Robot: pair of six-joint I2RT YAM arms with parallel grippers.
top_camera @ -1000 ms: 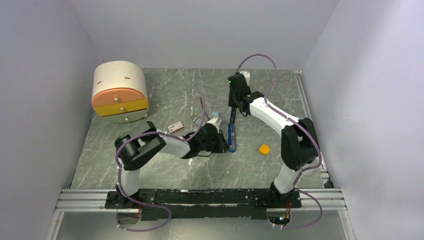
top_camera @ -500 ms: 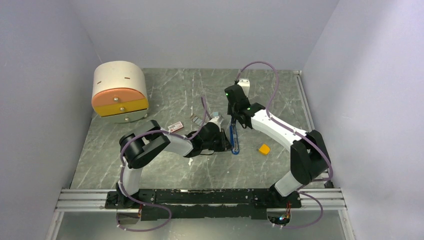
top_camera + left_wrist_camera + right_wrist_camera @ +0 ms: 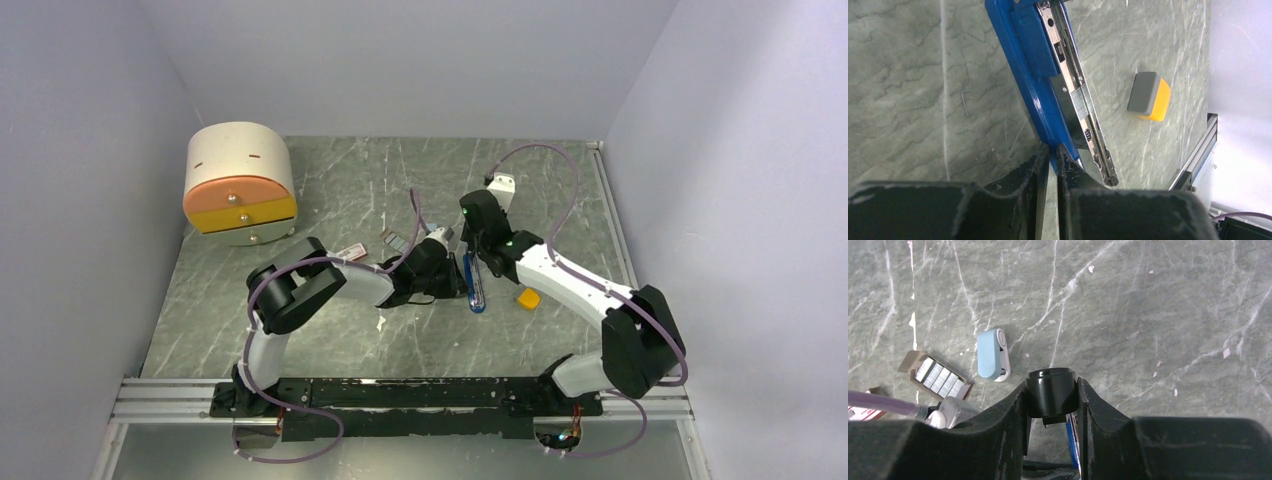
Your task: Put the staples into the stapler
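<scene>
I hold the stapler (image 3: 1030,65) open on the table (image 3: 903,60) so the staples (image 3: 1082,102) can lie in its metal track (image 3: 1100,150), with my left gripper (image 3: 1049,156) nearly closed, pinching its thin blue base, and my right gripper (image 3: 1052,390) squeezing the black top arm (image 3: 1050,380), holding it up.

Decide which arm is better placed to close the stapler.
Right, probably. The right fingers grip the black top arm of the long blue stapler; left fingers pin its base, grey metal staples already loaded.
</scene>
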